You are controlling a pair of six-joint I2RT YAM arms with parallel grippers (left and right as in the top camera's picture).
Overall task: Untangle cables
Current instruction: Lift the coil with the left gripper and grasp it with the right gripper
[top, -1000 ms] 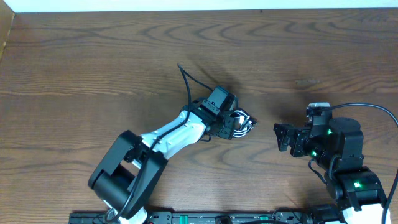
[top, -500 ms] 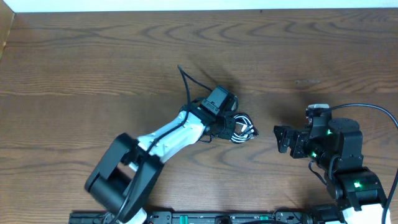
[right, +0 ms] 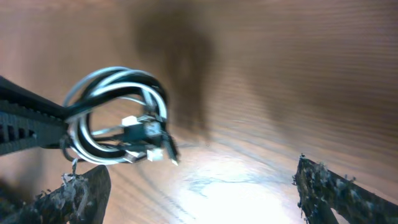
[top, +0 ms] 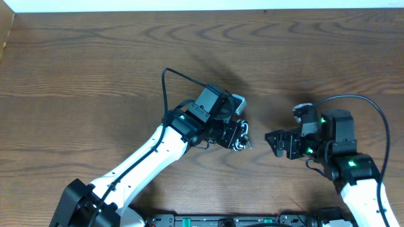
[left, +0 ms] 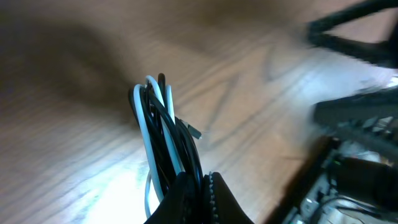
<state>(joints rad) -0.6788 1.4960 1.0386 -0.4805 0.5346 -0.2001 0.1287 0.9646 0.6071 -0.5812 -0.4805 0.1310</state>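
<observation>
Left gripper [top: 233, 134] clenched on the light, limp black-and-white cable coil [right: 118, 112] near the worktop's [top: 95, 63] centre; right gripper [top: 273, 140], jaws spread, nearby, would best pinch a protruding loop.

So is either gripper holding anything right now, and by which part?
The left gripper is shut on the cable bundle, pinching one end of the coil. The right gripper is open and empty.

A tangled bundle of black and white cables [top: 240, 134] forms tight loops, pinched in the left end effector [left: 200, 185], with small white connectors [right: 153, 153] jutting out.
</observation>
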